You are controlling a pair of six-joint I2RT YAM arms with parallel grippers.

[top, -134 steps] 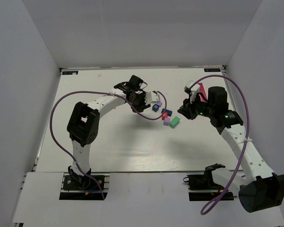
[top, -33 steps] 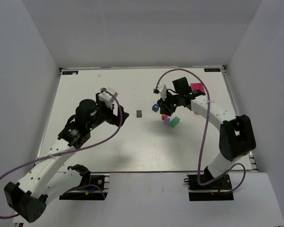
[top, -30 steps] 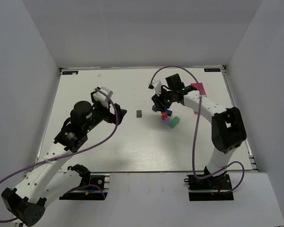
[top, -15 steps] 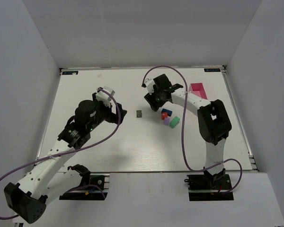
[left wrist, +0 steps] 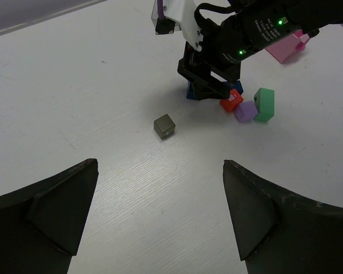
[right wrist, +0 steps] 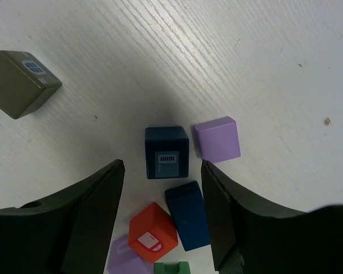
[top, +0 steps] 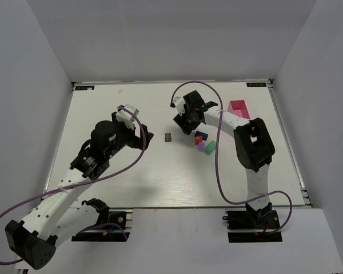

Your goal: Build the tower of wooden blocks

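The right claw (right wrist: pixel 162 171) hangs low over the surface (right wrist: pixel 274 68), fingers apart and clamped on nothing. A dark blue block (right wrist: pixel 167 152) lies just ahead, between its tips. A purple block (right wrist: pixel 217 140) lies just ahead of one finger. A red block (right wrist: pixel 153 232) and a blue block (right wrist: pixel 188 215) lie nearer its palm. The grey block (right wrist: pixel 23 84) sits alone, off to one side. The left claw (left wrist: pixel 160 171) stands wide apart and empty, with the blocks well ahead of it.
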